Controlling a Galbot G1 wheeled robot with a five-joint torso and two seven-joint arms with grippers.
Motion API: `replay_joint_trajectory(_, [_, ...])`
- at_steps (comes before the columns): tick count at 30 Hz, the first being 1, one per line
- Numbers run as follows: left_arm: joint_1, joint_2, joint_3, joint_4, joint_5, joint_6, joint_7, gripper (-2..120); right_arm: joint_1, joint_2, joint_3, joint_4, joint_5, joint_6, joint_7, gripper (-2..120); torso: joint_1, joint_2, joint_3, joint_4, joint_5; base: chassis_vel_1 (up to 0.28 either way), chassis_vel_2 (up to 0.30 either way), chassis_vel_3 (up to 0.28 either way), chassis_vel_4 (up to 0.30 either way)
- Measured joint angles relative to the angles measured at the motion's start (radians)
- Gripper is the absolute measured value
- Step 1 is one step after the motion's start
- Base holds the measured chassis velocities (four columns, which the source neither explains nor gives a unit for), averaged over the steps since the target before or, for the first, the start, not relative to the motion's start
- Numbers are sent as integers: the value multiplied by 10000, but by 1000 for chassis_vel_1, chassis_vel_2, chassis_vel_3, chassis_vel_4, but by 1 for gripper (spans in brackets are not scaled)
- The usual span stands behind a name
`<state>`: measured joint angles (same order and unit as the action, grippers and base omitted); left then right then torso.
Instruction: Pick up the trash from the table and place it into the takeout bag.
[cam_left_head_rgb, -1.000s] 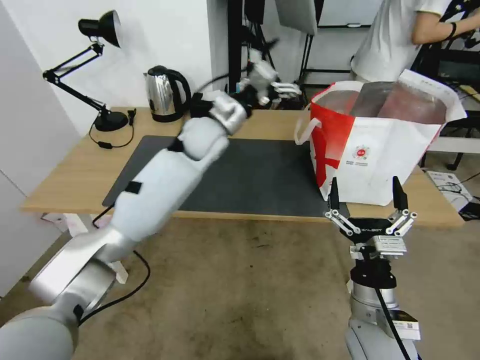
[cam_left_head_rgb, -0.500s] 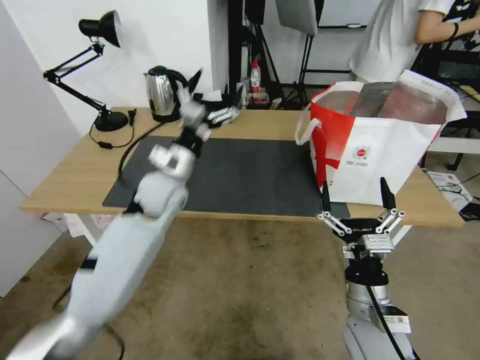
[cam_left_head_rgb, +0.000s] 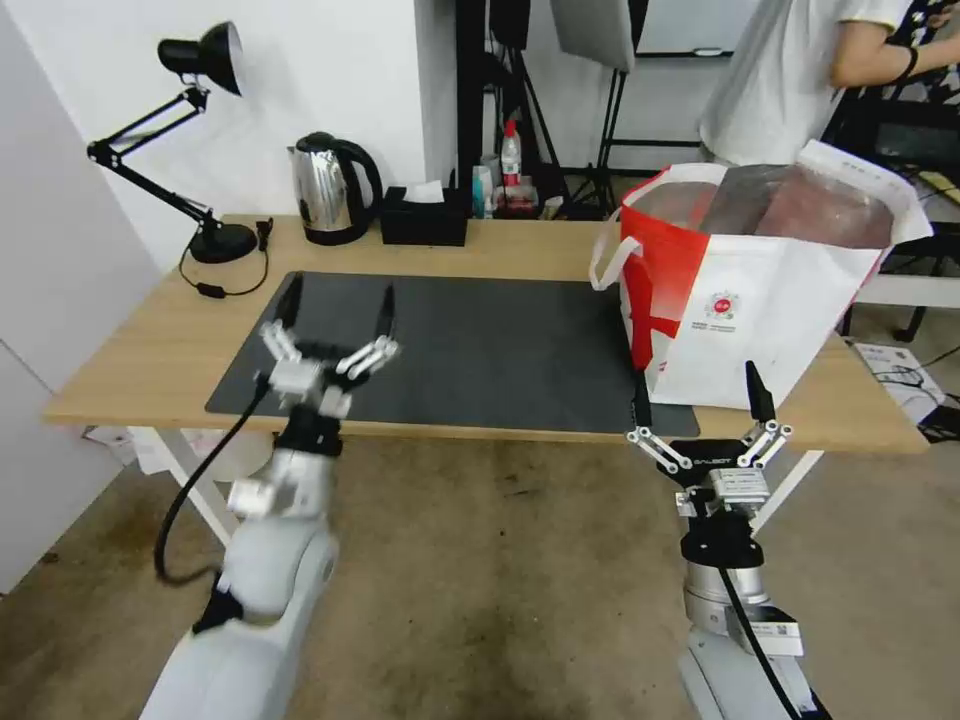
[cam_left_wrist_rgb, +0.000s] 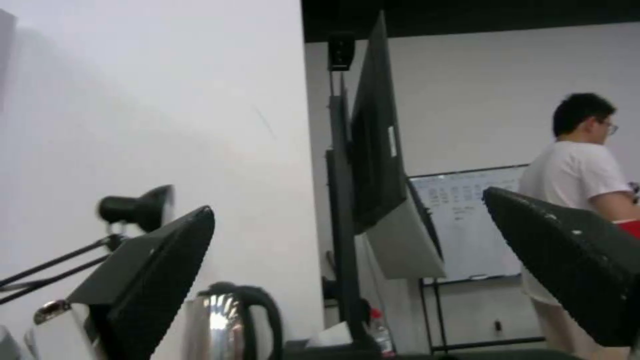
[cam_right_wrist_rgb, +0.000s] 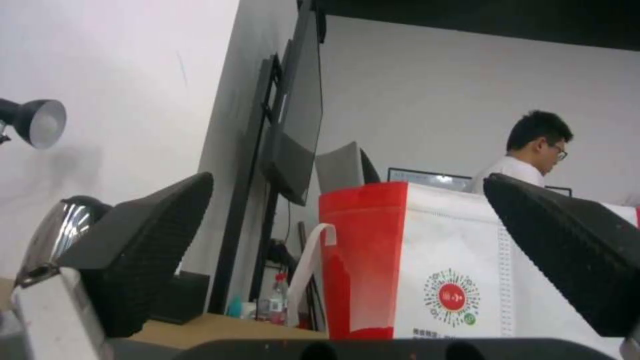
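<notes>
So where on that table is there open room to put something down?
The dark mat is bare from the left gripper across to the takeout bag. The wood in front of the lamp's cord is free too. It is crowded along the back by kettle and tissue box.

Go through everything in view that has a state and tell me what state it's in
Takeout bag: upright on the table, mouth open, contents not visible.
Left gripper: open, empty, over the mat's near left edge.
Right gripper: open, empty, in front of the bag at the table's near edge.
Kettle: upright, lid shut.
Desk lamp: upright, head tilted down.
Tissue box: tissue sticking out.
</notes>
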<state>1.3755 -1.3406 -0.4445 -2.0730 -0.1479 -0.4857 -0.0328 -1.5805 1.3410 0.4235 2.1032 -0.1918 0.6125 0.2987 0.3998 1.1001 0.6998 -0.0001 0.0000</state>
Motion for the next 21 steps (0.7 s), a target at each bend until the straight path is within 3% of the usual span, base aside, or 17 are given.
replay_joint_trajectory(8, [1352, -913, -365, -351, 837, -880, 2, 100, 46, 58, 8, -48, 55, 81, -5, 100, 0, 0, 1, 1, 0, 0, 0, 0, 0])
replay_joint_trajectory(21, [2015, -1794, -377, -556, 1577, -1391, -17, 100, -54, 97, 80, -136, -34, 203, -176, 100, 2, 0, 2, 1, 1, 0, 0, 0, 0])
